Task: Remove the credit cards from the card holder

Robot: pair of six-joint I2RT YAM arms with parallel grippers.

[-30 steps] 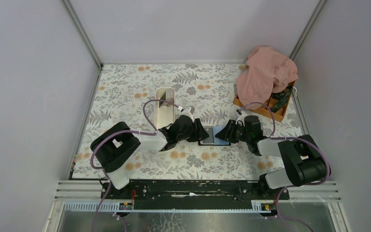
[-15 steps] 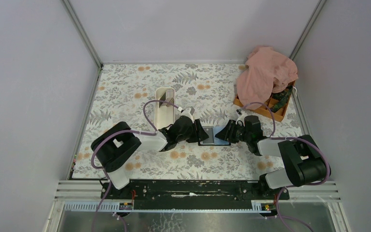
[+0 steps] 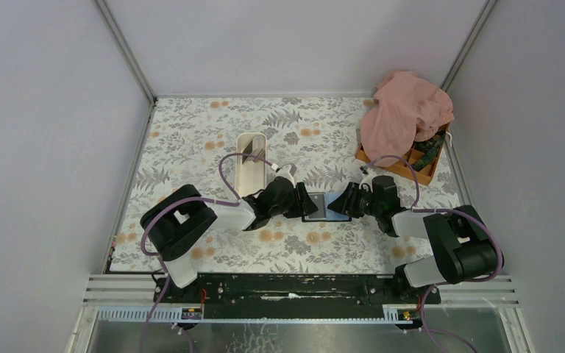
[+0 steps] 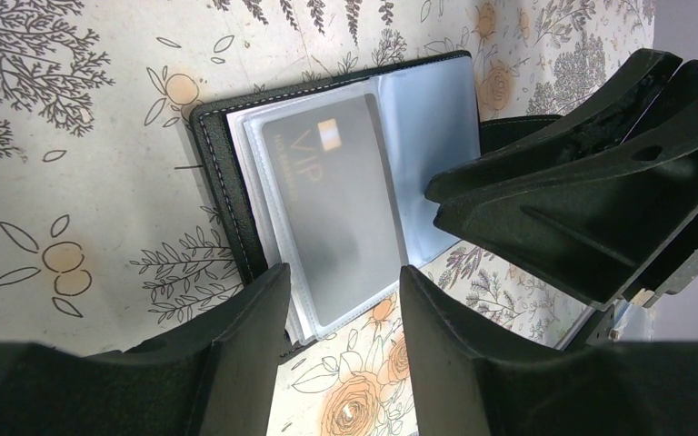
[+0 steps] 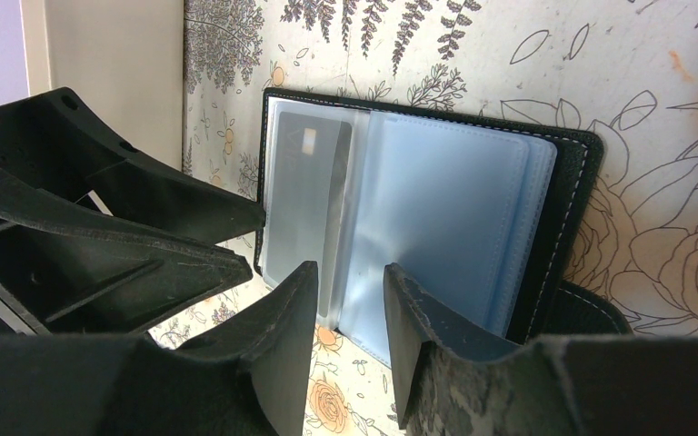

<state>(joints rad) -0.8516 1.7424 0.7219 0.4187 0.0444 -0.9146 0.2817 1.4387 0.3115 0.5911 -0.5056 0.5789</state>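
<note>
Open card holder (image 5: 436,209) flat between two facing grippers. One edge under left gripper (image 4: 344,277) tips, opposite edge under right gripper (image 5: 350,271) tips. Both jaws parted, clamping nothing.

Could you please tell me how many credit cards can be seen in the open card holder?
1: a grey card in a clear sleeve of the card holder, on the side nearer the left gripper. More may hide behind other sleeves.
</note>
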